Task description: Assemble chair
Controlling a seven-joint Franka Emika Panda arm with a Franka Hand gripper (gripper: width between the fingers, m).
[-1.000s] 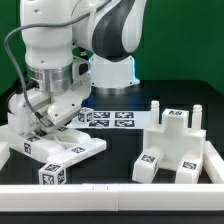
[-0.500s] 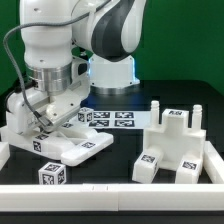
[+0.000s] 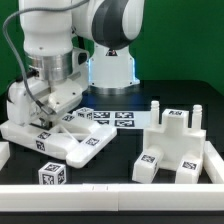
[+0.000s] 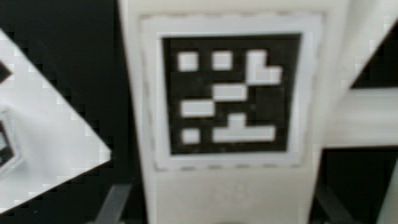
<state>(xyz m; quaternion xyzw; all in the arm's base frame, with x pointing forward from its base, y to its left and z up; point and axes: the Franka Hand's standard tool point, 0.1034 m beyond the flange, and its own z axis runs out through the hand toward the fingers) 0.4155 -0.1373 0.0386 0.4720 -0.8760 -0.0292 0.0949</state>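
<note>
My gripper [image 3: 46, 118] is down at the exterior view's left, shut on a flat white chair piece [image 3: 62, 136] that bears black-and-white marker tags. In the wrist view this chair piece [image 4: 222, 95] fills the middle with one large tag, and a grey finger [image 4: 114, 204] presses against each of its sides; my gripper [image 4: 228, 206] spans it. A small white tagged block [image 3: 52, 175] lies just in front of the held piece. One chunkier chair piece stands at the exterior view's right.
The marker board [image 3: 108, 119] lies flat behind the held piece, near the robot's base [image 3: 110, 70]. A low white wall [image 3: 120, 196] runs along the front and turns up the right side [image 3: 212, 160]. Black tabletop shows between the part groups.
The jaws have closed from wide open onto the flat chair piece. The arm has risen a little, and the piece has shifted up and toward the exterior view's right.
</note>
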